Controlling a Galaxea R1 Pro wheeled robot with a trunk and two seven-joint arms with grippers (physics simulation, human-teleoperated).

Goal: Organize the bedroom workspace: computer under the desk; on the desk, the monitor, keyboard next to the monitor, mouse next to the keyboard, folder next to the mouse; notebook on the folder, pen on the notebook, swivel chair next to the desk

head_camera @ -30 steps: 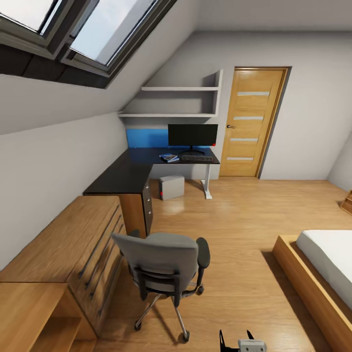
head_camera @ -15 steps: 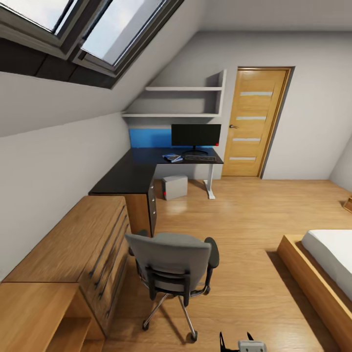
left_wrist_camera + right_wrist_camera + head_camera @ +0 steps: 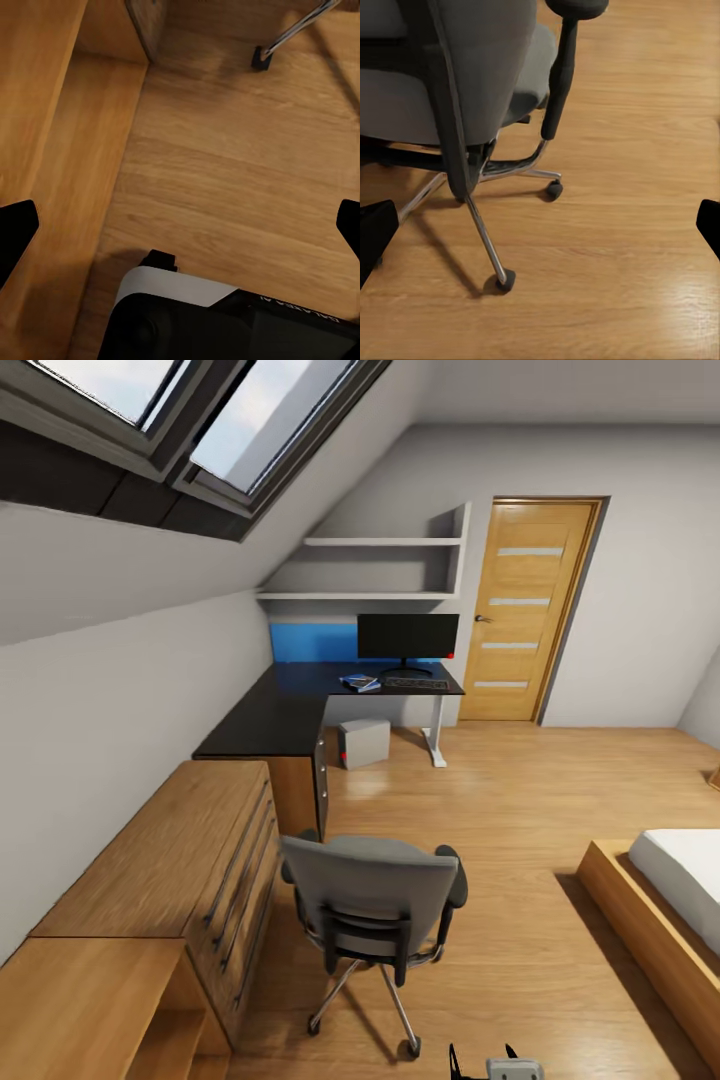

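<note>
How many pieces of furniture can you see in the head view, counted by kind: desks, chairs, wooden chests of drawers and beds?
Desks: 1, the black desk
Chairs: 1, the grey swivel chair
Wooden chests of drawers: 1, the chest
Beds: 1, the bed, partly cut off at the edge
Total: 4

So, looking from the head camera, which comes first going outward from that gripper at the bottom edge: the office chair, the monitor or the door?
1. The swivel chair, just ahead of the right gripper, slightly to its left.
2. The monitor, far off on the desk at the back wall.
3. The door, right of the monitor; too close to call between these two.
</note>
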